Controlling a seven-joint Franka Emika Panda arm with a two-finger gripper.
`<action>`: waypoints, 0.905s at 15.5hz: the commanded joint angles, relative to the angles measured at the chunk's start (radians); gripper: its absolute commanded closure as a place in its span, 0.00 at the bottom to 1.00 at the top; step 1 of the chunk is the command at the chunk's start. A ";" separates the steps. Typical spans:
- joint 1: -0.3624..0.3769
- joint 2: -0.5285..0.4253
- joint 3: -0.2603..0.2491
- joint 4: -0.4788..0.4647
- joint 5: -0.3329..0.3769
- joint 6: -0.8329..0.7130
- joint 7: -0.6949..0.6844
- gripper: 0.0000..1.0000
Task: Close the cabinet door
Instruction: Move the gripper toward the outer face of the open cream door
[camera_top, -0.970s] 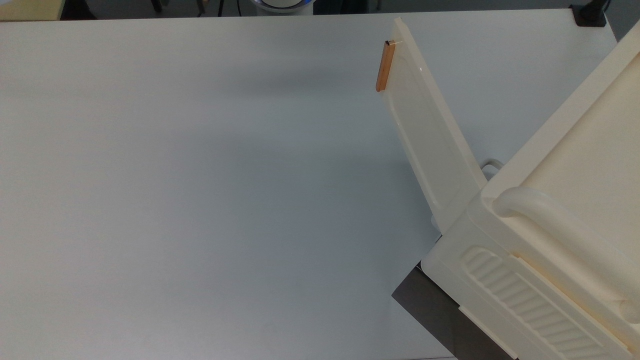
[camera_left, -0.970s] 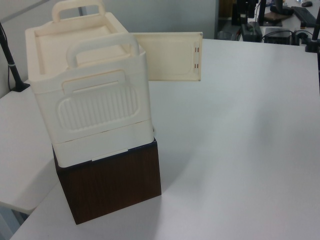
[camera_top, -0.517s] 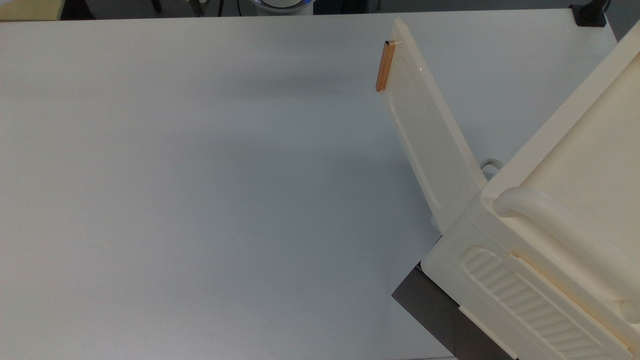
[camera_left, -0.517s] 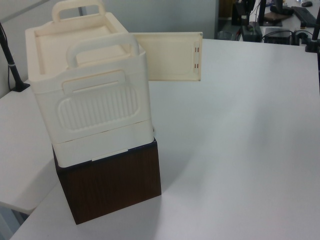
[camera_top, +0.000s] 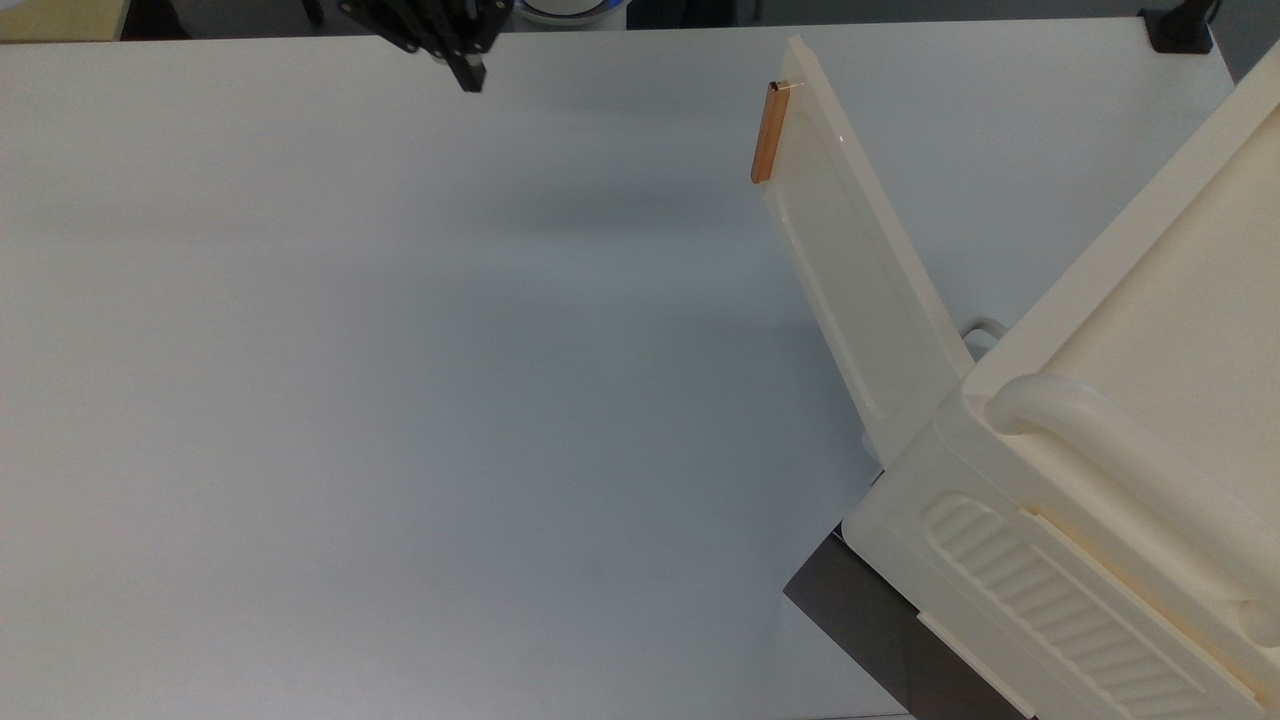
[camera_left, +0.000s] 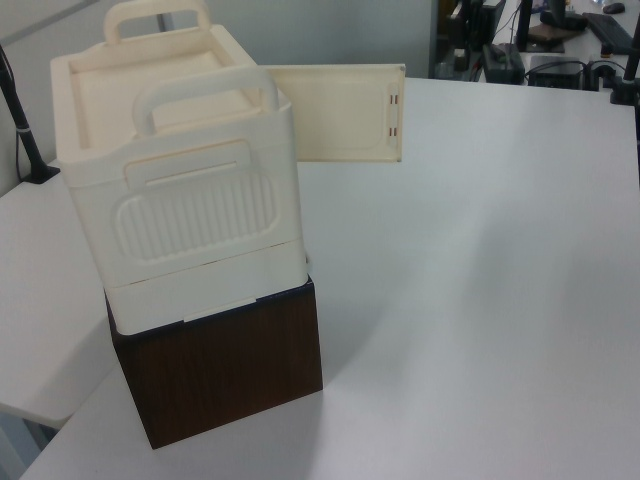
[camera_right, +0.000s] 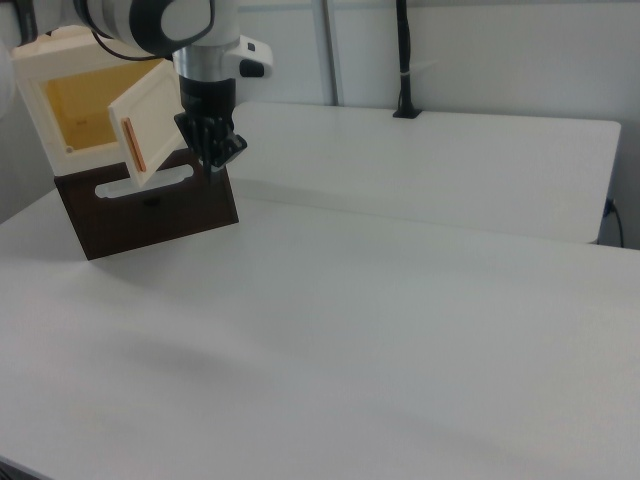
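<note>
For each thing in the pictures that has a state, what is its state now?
cabinet door: swung wide open, untouched.
cabinet: open at the front, standing upright on a dark wooden box.
hand: in the air above the table, apart from the door, holding nothing.

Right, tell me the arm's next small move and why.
Probably carry the gripper across the table towards the top view's right, to the cabinet door: the door stands wide open, copper handle outward, and the gripper hangs well apart from it.
</note>
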 joint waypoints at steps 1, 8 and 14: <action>0.057 0.013 0.003 -0.015 0.071 0.065 0.073 1.00; 0.186 0.064 0.003 -0.011 0.094 0.226 0.314 1.00; 0.277 0.082 0.003 -0.008 0.094 0.292 0.444 1.00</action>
